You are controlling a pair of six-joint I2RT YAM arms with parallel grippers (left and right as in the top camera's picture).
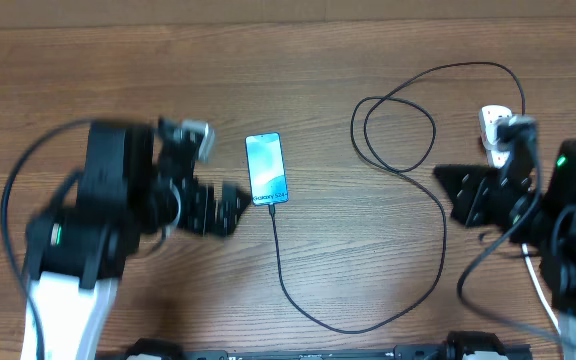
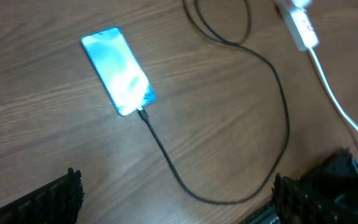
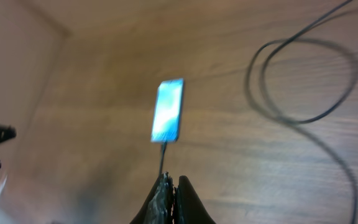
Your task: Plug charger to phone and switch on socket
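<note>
The phone (image 1: pixel 267 168) lies flat on the wooden table (image 1: pixel 118 60), screen lit and facing up. The charger (image 1: pixel 277 245) has its small tip at the phone's near short edge, seemingly seated in the port. From there the black cable runs toward the robot and curves right. It then climbs back past the phone's level, makes a loop to the phone's right and ends in a black plug at the socket (image 1: pixel 495 124). The socket, a white strip with red marks, lies well to the right of the phone, and its white cord (image 2: pixel 340 106) trails toward the robot. Whether its switch is on cannot be told.

The left gripper (image 2: pixel 176 190) hovers just left of the phone's near end, its fingers spread wide and holding nothing. The right gripper (image 3: pixel 171 186) is well to the right of the phone, near the socket and just beside the cable. Its fingers are pressed together.
</note>
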